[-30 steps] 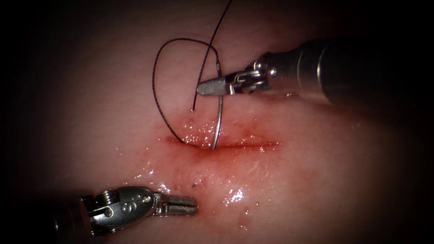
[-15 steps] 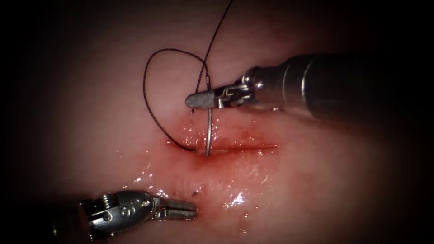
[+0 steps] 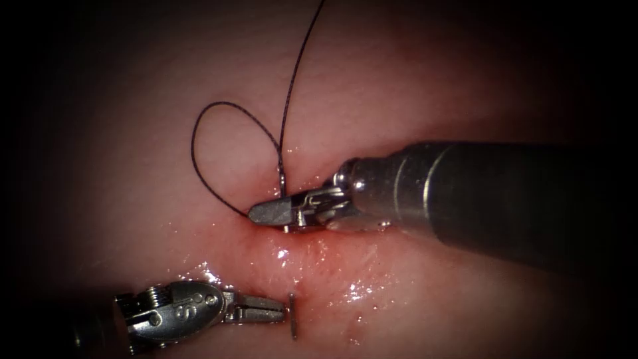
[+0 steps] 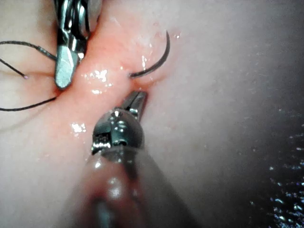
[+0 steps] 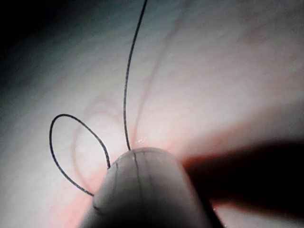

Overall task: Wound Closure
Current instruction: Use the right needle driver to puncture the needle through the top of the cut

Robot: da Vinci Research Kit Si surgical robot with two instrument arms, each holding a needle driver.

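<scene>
My right tool (image 3: pixel 263 213) is pressed down on the cut, jaws shut on the curved needle near its thread end. The needle is in the tissue (image 3: pixel 412 292): it goes in under these jaws and its tip (image 3: pixel 292 316) sticks out on the near side of the cut. In the left wrist view the freed tip part of the needle (image 4: pixel 160 58) arcs out of the tissue just ahead of the left tool's jaws. My left tool (image 3: pixel 279 310) lies just left of the tip with jaws shut, holding nothing. Dark thread (image 3: pixel 219 113) loops from the needle's end and runs up out of view.
Red fluid and wet glints (image 3: pixel 352 289) cover the tissue around the cut. The thread loop (image 5: pixel 71 142) lies on pale tissue beyond the right tool's shaft (image 5: pixel 142 190). The right tool's thick shaft (image 3: pixel 478 199) crosses the right half of the wound.
The right tool moved down and left onto the cut, driving the needle through the tissue. The tip now sticks out on the near side by the left tool. The thread loop followed.
</scene>
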